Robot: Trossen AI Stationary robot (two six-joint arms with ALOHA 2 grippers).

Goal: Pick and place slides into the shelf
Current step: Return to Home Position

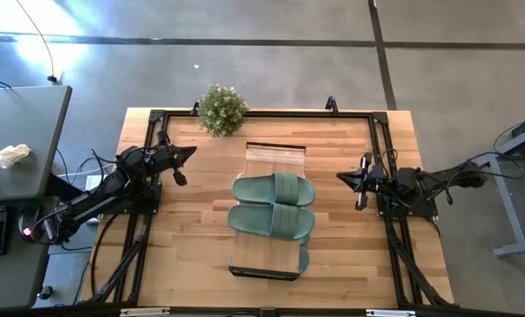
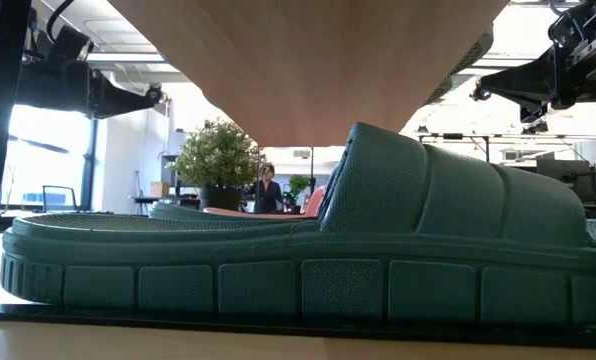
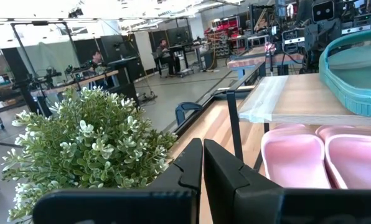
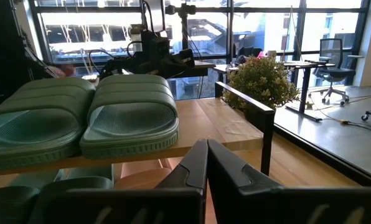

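By my judgement the placing is finished. No slide lies on the bare wooden desk [image 1: 192, 238], and every one I can find sits in the long light-wood shelf with dark end bars [image 1: 276, 157]. The shelf runs down the desk's middle from the far edge toward the near one.

On its plank top lies a pair of sage-green rubber slides [image 1: 273, 204], side by side, touching, and set across the plank. Under the plank, toward the far end, the pale pink pair of rubber slides [image 3: 297, 163] lies side by side. At the near end of the lower level lie more sage-green slides [image 4: 23, 190]. One pokes out past the plank in the high view, but I cannot count them surely.

All that is left, I judge, is to bring my arms to rest. My left jaws hang over the desk's left side and my right jaws over its right side, both well apart from the shelf. Both are pressed together and hold nothing. A small potted green plant [image 1: 221, 109] stands at the far edge.
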